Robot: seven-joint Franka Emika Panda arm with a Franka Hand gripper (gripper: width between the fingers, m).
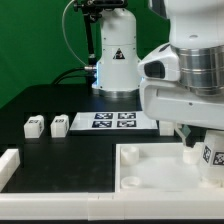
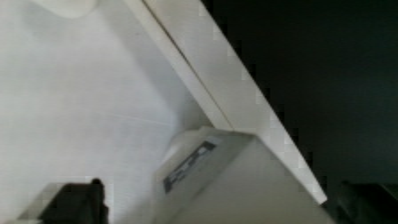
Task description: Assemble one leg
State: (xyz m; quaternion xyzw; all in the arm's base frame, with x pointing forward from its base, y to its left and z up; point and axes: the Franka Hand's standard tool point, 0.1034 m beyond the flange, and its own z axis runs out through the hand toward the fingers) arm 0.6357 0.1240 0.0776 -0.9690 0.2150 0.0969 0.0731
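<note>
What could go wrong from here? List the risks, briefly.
1. The leg stands near the edge of the panel, with the open gripper around it; a finger could knock it if the arm moves off.
2. Whether the leg is seated in a socket is not visible; it may topple.

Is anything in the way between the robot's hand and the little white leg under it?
No, nothing visible. The open gripper hangs right above the leg at the edge of the white panel, and the wrist view shows only bare space between them.
</note>
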